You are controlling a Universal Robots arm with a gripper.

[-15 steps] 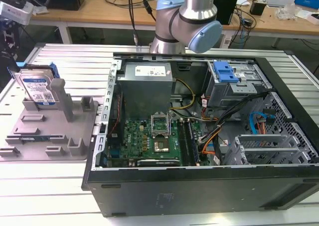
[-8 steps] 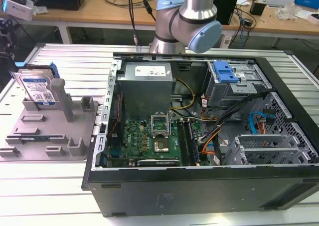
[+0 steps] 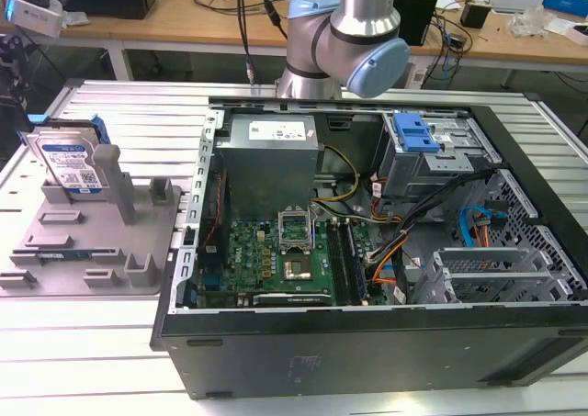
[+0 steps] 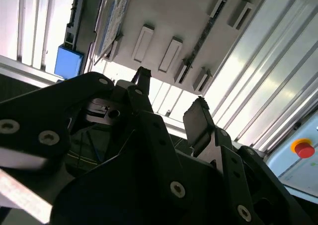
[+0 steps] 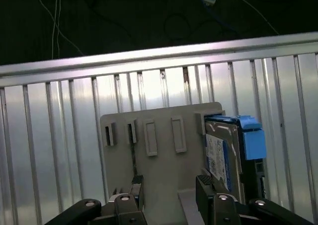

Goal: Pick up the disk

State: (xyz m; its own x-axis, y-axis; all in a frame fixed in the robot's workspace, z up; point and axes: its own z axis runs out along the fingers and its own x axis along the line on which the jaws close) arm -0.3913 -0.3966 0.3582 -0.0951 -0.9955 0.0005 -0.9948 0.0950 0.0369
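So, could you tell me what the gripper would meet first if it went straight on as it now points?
Probably the grey fixture: in both wrist views the open gripper aims at its flat plate. The disk stands on edge just off that line, nearer one finger. Depth is unclear.

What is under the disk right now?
The disk stands on edge in the grey fixture, which lies on the ribbed metal table. Its lower edge is hidden behind the fixture's posts.

Open air above your disk [image 3: 64, 163] — grey fixture post [image 3: 106, 182] stands just beside it, on the exterior view's right.
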